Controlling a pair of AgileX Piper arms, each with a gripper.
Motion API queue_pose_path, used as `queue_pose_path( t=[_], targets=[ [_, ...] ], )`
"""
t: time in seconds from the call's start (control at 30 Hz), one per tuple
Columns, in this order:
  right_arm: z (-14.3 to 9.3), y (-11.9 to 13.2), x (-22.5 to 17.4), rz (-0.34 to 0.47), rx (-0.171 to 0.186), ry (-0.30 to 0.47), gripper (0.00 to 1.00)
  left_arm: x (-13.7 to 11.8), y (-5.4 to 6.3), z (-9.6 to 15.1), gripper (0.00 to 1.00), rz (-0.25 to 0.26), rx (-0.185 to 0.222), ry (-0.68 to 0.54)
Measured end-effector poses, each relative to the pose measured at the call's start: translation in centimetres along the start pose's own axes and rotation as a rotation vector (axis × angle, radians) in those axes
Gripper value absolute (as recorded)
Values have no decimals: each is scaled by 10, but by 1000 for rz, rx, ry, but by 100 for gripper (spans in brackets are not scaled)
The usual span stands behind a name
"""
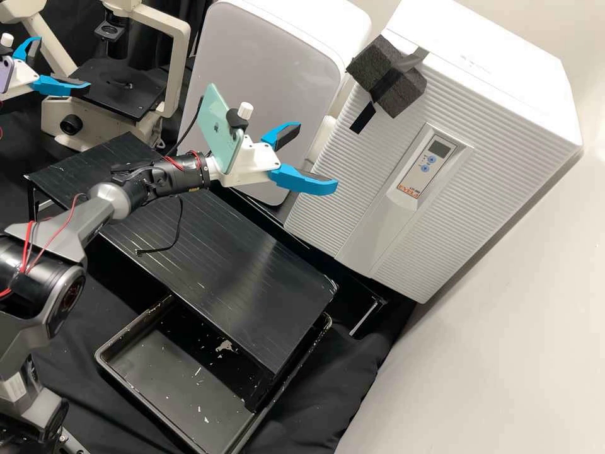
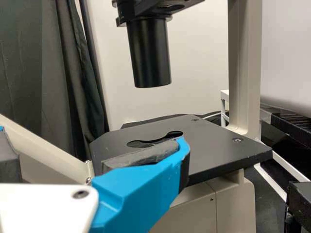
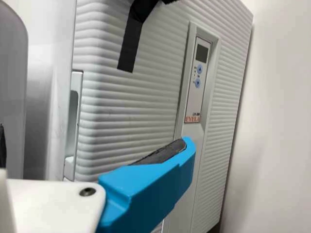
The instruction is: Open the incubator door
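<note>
The white incubator (image 1: 504,94) stands at the right with its ribbed door (image 1: 353,170) shut; a panel (image 1: 425,165) with a small screen is on the door. In the high view my right gripper (image 1: 316,156) is open, left of the door, with nothing between its fingers. My left gripper (image 1: 63,64) is open at the far left by the microscope. In the left wrist view the left gripper (image 2: 92,141) is spread before the microscope stage. In the right wrist view the right gripper (image 3: 97,141) faces the door (image 3: 131,107), whose side edge has a recessed handle (image 3: 73,126).
A dark foam block (image 1: 387,75) is taped at the incubator's top front edge. Beside it stands a white unit with a grey front (image 1: 265,75). The microscope (image 1: 120,88) is at back left. A black shelf (image 1: 208,246) overhangs a tray (image 1: 135,328); a wall (image 1: 517,328) bounds the right.
</note>
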Motion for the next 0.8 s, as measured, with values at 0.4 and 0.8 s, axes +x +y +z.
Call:
queue_pose_path(
  t=[0.4, 0.8],
  targets=[
    [-2, 3, 18, 34, 13, -9, 100, 0, 0, 0, 100, 0, 0, 0],
    [0, -10, 25, 2, -28, 10, 100, 0, 0, 0, 100, 0, 0, 0]
  ],
)
